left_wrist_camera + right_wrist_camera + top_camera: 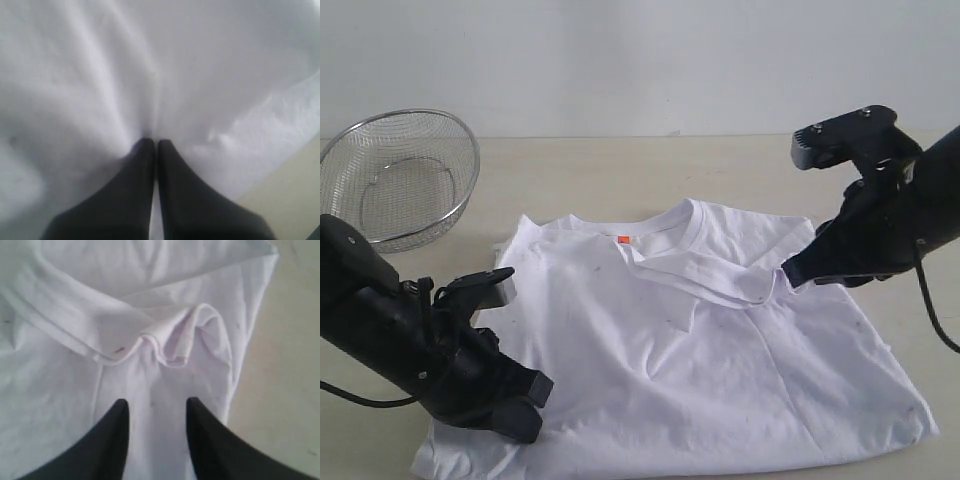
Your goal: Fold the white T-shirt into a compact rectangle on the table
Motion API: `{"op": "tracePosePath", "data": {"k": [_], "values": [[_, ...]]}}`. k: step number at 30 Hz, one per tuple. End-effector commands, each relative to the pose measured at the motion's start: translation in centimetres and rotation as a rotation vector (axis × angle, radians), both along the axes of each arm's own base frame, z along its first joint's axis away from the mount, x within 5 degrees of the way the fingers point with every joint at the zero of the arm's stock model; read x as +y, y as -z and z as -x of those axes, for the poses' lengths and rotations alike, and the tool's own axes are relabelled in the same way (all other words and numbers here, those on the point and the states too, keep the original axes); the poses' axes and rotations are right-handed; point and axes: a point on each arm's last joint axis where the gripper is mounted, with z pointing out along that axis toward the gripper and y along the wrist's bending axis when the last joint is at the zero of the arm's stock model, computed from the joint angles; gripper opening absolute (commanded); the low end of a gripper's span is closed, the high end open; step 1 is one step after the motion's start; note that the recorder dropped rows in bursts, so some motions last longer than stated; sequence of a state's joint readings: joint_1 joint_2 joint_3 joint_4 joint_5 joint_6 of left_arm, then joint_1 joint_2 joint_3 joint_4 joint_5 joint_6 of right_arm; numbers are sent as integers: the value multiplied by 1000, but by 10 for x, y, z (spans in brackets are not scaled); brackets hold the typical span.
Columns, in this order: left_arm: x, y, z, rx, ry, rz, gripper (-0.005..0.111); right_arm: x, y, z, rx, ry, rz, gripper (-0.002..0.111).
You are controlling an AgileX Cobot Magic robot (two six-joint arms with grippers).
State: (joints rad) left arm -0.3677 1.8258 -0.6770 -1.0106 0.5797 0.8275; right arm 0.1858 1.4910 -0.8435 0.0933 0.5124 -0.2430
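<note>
Exterior camera overlooks the table; both wrist cameras sit close above the white T-shirt.

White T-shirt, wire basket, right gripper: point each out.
white T-shirt (720,390), exterior view, lower front panel.
wire basket (430,210), exterior view, mesh side wall.
right gripper (156,402), right wrist view, midway between fingertips.

The scene is being lit brightly and evenly by soft, diffuse light, with only faint shadows being cast onto the white T-shirt and the table. In the left wrist view the cloth is being nearly washed out, and the dark fingers of the left gripper are being blurred. Folds are being rendered more sharply in the right wrist view, though the right gripper is being softened at its edges.
</note>
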Motion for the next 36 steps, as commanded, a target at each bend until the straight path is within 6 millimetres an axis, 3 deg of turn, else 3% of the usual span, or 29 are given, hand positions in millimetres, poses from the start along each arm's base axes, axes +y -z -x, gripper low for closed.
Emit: {"op": "tracePosePath", "data": {"k": [1,4,6,10,11,23,28,36], "values": [[6,12,2,-12,32,-68,5,22,12,-1,22,-156,27,53],[6,12,2,-19,28,-72,5,40,21,2,34,-274,58,52],[6,12,2,-19,28,-72,5,52,23,5,42,-297,50,46],[6,12,2,-16,29,-71,5,70,30,8,42,-338,46,4],[6,12,2,-16,29,-71,5,71,32,6,35,-329,40,0],[6,12,2,-7,16,-70,5,78,81,-15,33,-248,20,0],[6,12,2,0,12,-67,5,85,85,-31,-7,-219,-3,0],[6,12,2,0,12,-67,5,97,83,-77,-49,-246,19,0]]}}
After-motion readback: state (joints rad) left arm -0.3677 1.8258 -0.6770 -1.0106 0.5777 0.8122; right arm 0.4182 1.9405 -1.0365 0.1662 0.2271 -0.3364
